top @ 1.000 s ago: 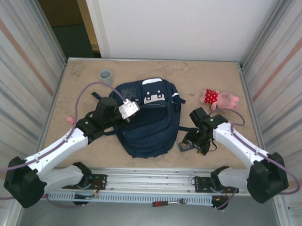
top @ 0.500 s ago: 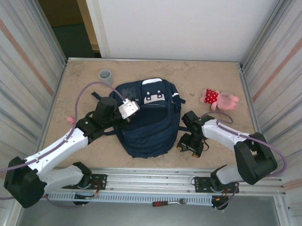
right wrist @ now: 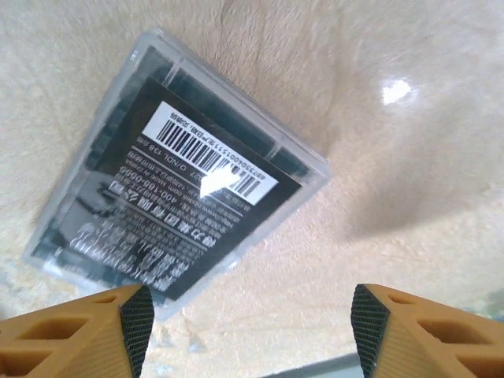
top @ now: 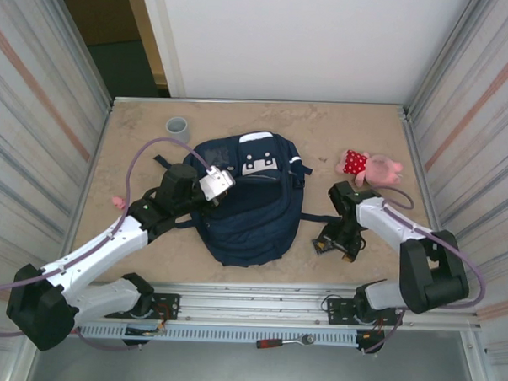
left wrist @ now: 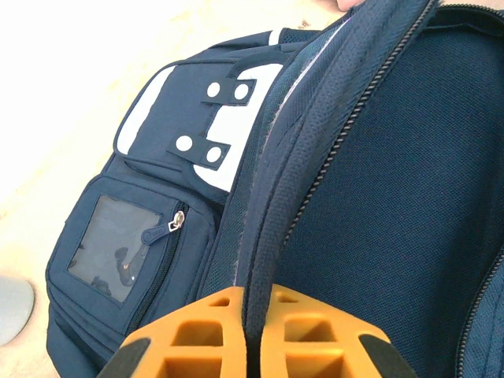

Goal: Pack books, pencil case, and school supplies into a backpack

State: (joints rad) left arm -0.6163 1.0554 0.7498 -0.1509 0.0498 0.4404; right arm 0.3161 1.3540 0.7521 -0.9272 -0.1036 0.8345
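Grey cup point(top: 177, 127) back left, pink plush toy point(top: 370, 167) right

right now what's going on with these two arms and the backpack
The left gripper is pinched shut on the zippered edge of the navy backpack, which lies in the middle of the table. The right gripper hangs open just over a flat clear case with a barcode label, lying on the table to the backpack's right, not yet gripped. A plush toy and a grey cup sit farther back.

Tan table point(top: 324, 134): backpack point(top: 244, 220), cup point(top: 177, 127), plush point(top: 369, 166)
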